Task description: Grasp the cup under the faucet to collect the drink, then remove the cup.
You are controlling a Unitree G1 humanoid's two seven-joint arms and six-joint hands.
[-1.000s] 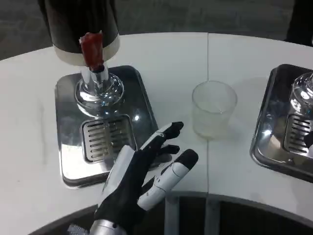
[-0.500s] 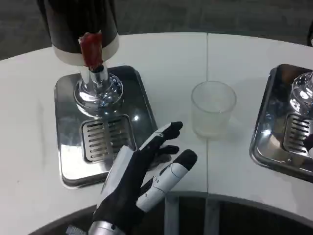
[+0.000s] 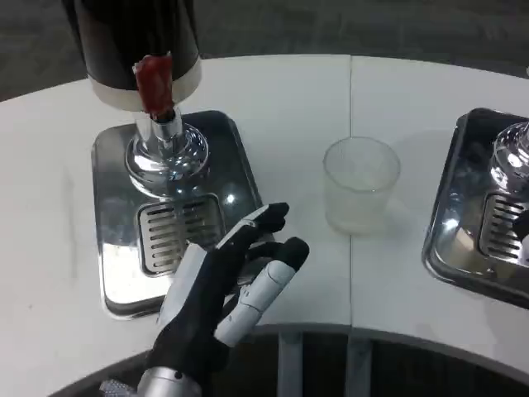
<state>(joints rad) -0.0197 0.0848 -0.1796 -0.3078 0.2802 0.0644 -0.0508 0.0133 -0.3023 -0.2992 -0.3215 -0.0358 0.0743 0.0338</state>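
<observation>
A clear frosted plastic cup (image 3: 360, 193) stands upright on the white table, to the right of the dispenser's steel drip tray (image 3: 221, 145) and away from the faucet. The faucet (image 3: 156, 93) has a red lever and a chrome spout over the tray's grate (image 3: 175, 231). My left hand (image 3: 223, 289) hovers at the tray's front right corner with its fingers spread and nothing in them. It lies well short of the cup, to the cup's lower left.
The dark dispenser body (image 3: 132, 41) rises at the back left. A second steel drip tray (image 3: 463, 215) with a chrome spout sits at the right edge. A seam (image 3: 350, 124) runs down the table. The table's front edge curves just beneath my hand.
My left hand has moved to the left, away from the cup and further over the tray's corner. The cup has stayed in place.
</observation>
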